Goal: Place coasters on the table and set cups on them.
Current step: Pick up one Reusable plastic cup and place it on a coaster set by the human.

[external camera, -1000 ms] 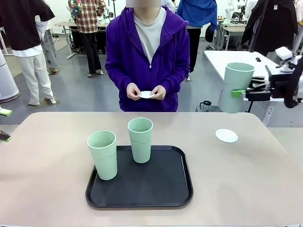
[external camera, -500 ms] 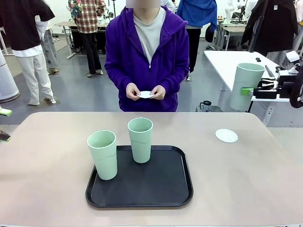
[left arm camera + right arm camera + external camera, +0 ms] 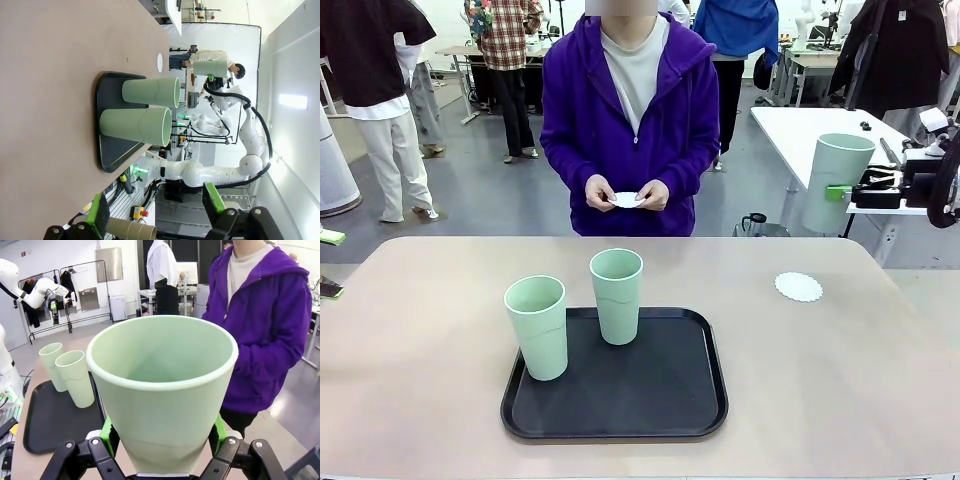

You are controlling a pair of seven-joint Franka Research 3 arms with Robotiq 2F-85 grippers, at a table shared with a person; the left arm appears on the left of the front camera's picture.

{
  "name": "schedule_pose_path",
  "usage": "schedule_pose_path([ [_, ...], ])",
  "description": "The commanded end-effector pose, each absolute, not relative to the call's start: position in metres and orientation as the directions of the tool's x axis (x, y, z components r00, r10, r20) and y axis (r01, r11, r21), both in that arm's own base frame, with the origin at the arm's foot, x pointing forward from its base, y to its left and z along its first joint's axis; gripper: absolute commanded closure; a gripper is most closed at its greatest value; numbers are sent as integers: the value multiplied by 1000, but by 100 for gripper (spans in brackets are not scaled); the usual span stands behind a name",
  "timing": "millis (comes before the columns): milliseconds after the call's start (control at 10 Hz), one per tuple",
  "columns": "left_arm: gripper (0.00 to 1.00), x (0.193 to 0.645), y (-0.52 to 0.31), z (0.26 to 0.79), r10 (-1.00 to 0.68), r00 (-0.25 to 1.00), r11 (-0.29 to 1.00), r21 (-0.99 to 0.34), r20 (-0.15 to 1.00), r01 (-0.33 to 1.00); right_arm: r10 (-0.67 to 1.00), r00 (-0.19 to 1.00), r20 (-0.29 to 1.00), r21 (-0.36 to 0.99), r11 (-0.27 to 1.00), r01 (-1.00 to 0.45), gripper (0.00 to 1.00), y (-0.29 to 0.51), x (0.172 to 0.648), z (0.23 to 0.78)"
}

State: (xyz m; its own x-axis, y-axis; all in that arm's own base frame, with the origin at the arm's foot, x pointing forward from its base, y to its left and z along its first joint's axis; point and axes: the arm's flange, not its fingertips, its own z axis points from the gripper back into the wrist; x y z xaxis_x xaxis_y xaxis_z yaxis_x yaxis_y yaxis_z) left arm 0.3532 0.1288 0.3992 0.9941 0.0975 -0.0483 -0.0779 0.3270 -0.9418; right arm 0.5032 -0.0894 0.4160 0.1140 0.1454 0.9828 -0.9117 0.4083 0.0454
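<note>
**Item 1: cup, in hand.** Pale mint tumbler [image 3: 837,165] of smooth moulded plastic, handleless, tapering to a narrow base. My right gripper [image 3: 840,192] is clamped across its wall a little below mid-height, with green pads on opposite sides. The cup hangs upright in the air, above and well to the right of the tray [image 3: 660,390]. I judge it light, slick-skinned and a little springy in the wall. On this taper a hard squeeze could push it up out of the pads, so I favour a firm mid-wall hold that stops short of crushing.

**Items 2–3: cups.** Two matching tumblers [image 3: 536,327] [image 3: 617,296] stand mouths-up on the tray's left half, near each other but apart.

**Item 4: coaster.** White lacy disc [image 3: 798,287] with a scalloped edge, flat on the table [image 3: 420,330], well right of the tray. It looks thin and probably limp, and may skid on the matte beige top when a cup lands.

**Item 5: coaster.** A second disc [image 3: 628,199], held between the person's hands [image 3: 603,194], beyond the tray's far side.

**Item 6: tray.** Black rounded rectangle with a raised lip.

**Item 7: left gripper** [image 3: 155,207]. Its jaws are spread wide with nothing between them, facing the tray from its left, well apart.
</note>
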Motion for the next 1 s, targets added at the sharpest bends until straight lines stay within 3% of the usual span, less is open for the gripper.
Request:
schedule_pose_path([
  [0, 0, 352, 130, 401, 98, 994, 316, -946, -41, -70, 147, 112, 983, 42, 411, -911, 15, -89, 503, 417],
  [200, 0, 352, 130, 401, 98, 994, 316, -946, -41, -70, 145, 114, 983, 45, 409, -911, 15, -90, 503, 416],
  [300, 0, 352, 130, 401, 98, 994, 316, -946, -41, -70, 159, 62, 985, 14, 291, -957, 15, -96, 515, 403],
  [700, 0, 352, 130, 401, 98, 994, 316, -946, -41, -70, 206, -40, 978, -97, 275, -956, 15, -107, 541, 364],
  [900, 0, 352, 130, 401, 98, 994, 316, -946, -41, -70, 194, 3, 981, -49, 260, -964, 15, -106, 552, 344],
])
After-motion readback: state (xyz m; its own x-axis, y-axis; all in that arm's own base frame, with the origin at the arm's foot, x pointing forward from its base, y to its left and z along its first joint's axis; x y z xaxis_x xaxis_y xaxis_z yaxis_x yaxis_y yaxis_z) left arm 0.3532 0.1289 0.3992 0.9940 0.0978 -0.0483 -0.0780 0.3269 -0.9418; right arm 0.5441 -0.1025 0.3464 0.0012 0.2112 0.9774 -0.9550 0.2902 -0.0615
